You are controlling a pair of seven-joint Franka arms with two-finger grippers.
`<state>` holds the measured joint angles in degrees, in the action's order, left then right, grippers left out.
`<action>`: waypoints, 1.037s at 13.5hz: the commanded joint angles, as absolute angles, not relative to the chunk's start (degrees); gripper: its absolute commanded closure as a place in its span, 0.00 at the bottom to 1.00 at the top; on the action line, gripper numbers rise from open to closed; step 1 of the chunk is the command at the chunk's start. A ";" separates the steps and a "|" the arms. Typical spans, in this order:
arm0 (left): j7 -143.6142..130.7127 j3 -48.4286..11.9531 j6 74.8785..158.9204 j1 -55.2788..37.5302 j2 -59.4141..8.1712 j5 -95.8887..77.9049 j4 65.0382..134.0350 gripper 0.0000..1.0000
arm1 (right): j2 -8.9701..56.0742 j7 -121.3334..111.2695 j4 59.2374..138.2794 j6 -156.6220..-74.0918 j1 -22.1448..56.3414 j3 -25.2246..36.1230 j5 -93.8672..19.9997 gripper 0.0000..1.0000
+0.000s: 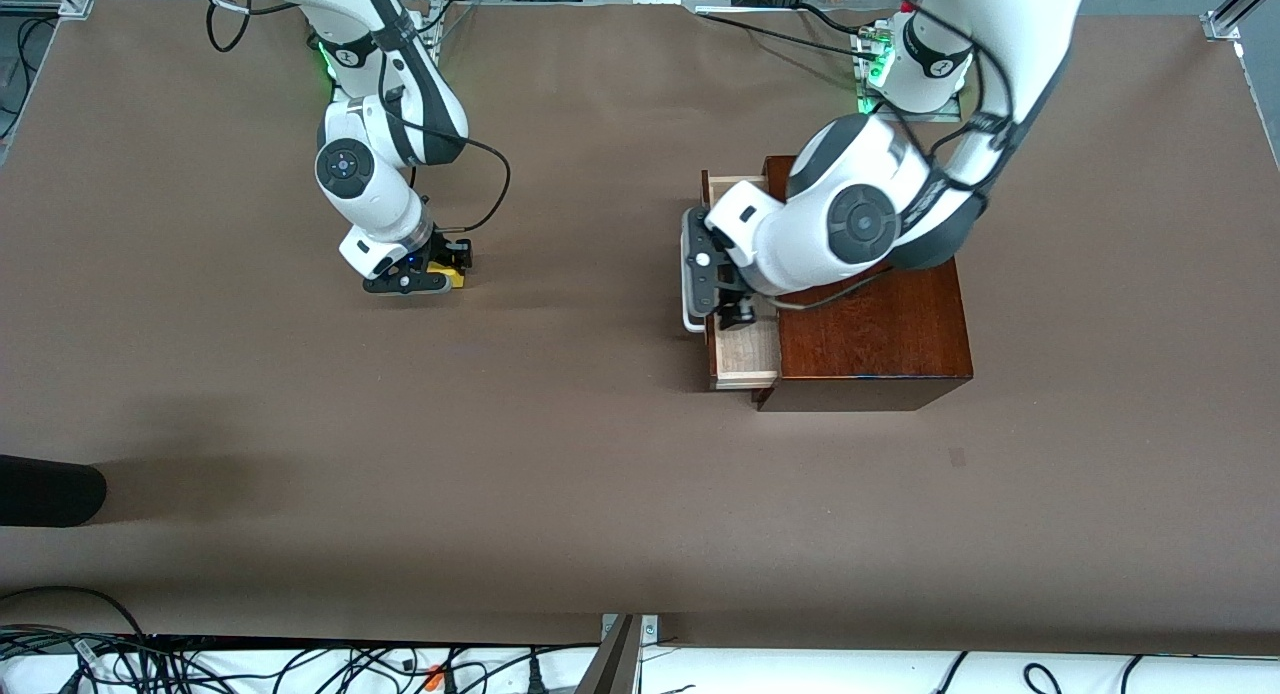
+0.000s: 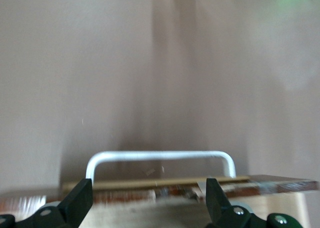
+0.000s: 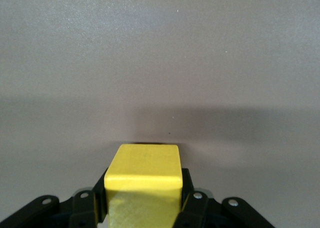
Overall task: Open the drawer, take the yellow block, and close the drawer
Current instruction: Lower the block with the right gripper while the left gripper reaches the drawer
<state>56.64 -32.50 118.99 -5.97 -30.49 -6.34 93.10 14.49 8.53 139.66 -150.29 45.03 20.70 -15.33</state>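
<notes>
- Right gripper [image 1: 440, 271] is clamped on the block [image 3: 144, 174], low over the table toward the right arm's end, about midway between the edge by the bases and the one opposite.
- Drawer [image 1: 745, 349] is part open; the box [image 1: 880, 339] sits toward the left arm's end.
- Left gripper [image 2: 147, 200] is spread wide over the drawer, just inside the handle [image 2: 160, 158].
- My advice: push squarely on the drawer front, straight toward the box, until flush.
</notes>
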 commanded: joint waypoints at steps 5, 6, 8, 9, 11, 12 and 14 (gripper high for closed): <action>58.01 -32.61 121.90 -11.77 -33.48 4.91 92.89 0.00 | 14.59 6.25 139.83 -149.86 44.74 20.21 -21.09 0.00; 57.66 -32.52 121.90 -12.56 -33.92 5.70 93.07 0.00 | 14.07 6.07 139.66 -148.72 44.74 20.30 -21.18 0.00; 55.73 -32.34 122.34 -13.71 -34.01 5.89 93.77 0.00 | 11.62 5.89 139.22 -145.04 44.65 20.83 -21.18 0.00; 55.11 -32.26 123.39 -14.49 -34.01 6.76 94.56 0.00 | 10.21 5.37 139.04 -142.84 44.65 21.27 -21.27 0.00; 52.05 -32.25 125.06 -14.85 -34.71 10.79 95.89 0.00 | 7.31 2.39 138.78 -139.06 44.65 24.77 -21.27 0.00; 51.16 -32.26 125.07 -15.03 -34.98 12.12 95.89 0.00 | 5.73 1.24 138.43 -136.61 44.65 26.79 -21.27 0.00; 50.98 -32.17 124.81 -15.03 -35.42 13.01 95.98 0.00 | 2.83 1.14 136.68 -130.81 44.65 29.78 -20.66 0.00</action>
<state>51.88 -32.59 124.29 -14.96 -35.04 10.64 95.32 7.04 3.03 137.28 -135.99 44.87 27.57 -19.91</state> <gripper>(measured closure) 0.000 0.000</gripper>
